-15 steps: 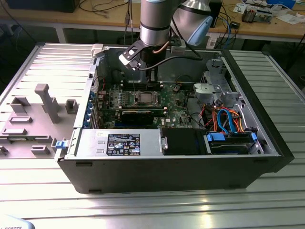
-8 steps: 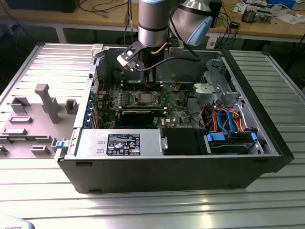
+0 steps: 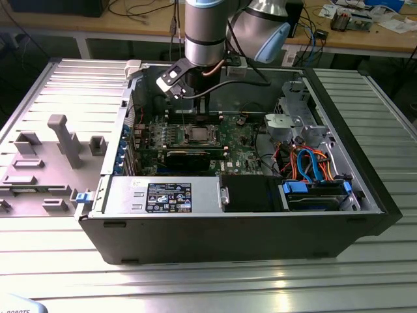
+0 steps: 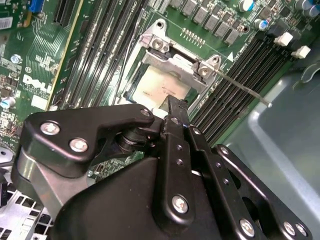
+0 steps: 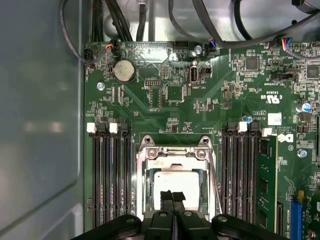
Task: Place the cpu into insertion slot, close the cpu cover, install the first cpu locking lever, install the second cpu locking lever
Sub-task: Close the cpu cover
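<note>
My black two-fingered gripper (image 5: 172,196) is clenched, its tips pressed flat against each other with nothing held between them. It hangs just above the cpu (image 5: 176,184), a small flat square chip with a pale silvery top. That chip lies seated in the insertion slot (image 5: 139,180), the square socket with a bright metal rim in the middle of the green circuit board (image 5: 200,100). The cpu cover (image 5: 172,159), a thin silvery frame plate with a large square cut-out, lies down around the chip, and the chip's top shows through the opening. My fingertips are over the edge of the chip farthest from the cover's two-screw end; I cannot tell whether they touch it. In the second wrist view a thin metal lever rod (image 4: 245,89) runs out from a corner of the socket over the neighbouring rows of long black memory slots (image 4: 235,95). I cannot tell whether it is latched. In the exterior view the board sits inside an open black computer case (image 3: 228,235) on a ribbed metal worktop (image 3: 195,280), with a grey block fixture (image 3: 58,140) towards the exterior view's left.
</note>
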`<state>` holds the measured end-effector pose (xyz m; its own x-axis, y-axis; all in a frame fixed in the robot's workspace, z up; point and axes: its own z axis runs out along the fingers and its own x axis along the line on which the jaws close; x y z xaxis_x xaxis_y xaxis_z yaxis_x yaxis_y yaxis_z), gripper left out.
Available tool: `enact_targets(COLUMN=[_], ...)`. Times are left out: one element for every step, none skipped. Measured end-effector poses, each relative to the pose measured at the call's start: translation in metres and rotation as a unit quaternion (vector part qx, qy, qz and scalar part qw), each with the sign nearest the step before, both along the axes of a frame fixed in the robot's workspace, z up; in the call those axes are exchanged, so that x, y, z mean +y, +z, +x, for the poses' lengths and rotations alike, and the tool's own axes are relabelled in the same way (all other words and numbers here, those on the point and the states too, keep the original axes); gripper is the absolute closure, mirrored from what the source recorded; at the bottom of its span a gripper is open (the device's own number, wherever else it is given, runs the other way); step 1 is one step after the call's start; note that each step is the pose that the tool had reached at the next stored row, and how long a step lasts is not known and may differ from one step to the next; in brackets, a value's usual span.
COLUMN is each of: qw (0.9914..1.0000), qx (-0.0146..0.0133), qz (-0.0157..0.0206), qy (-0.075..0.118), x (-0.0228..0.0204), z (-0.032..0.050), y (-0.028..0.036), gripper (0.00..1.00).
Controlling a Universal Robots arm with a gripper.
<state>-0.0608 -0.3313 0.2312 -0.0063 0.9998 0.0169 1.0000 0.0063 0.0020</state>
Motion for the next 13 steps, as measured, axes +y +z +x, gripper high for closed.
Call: enact_targets(qw=[1.00000,1.00000,1.00000,1.00000,1.00000,1.00000,1.00000,1.00000,0.99999,0.99998,0.99992,0.99988,0.99987], qx=[0.0000,0.0000,0.0000,0.0000,-0.0001,-0.0001,0.0000,-0.0001,-0.0001,0.0000,0.0001,0.0079,0.0084], qz=[0.0000,0.0000,0.0000,0.0000,0.0001,0.0001,0.0000,0.0001,0.0001,0.0000,0.0000,0.0001,-0.0048], qy=[0.000,0.000,0.001,0.001,0.001,0.001,0.001,0.002,0.004,0.006,0.013,0.013,0.013], x=[0.0000,0.0000,0.0000,-0.0001,-0.0002,-0.0005,-0.0016,-0.0024,-0.0034,-0.0038,-0.0063,-0.0063,-0.0063], z=[-0.0014,-0.0028,-0.0053,-0.0068,-0.0084,-0.0104,-0.0133,-0.0157,-0.0171,-0.0179,-0.0209,-0.0211,-0.0210], y=[-0.0006,-0.0011,-0.0018,-0.0022,-0.0026,-0.0032,-0.0042,-0.0057,-0.0073,-0.0084,-0.0168,-0.0251,-0.0244], gripper=[0.89,0.89,0.89,0.89,0.89,0.89,0.89,0.89,0.89,0.89,0.89,0.89,0.89])
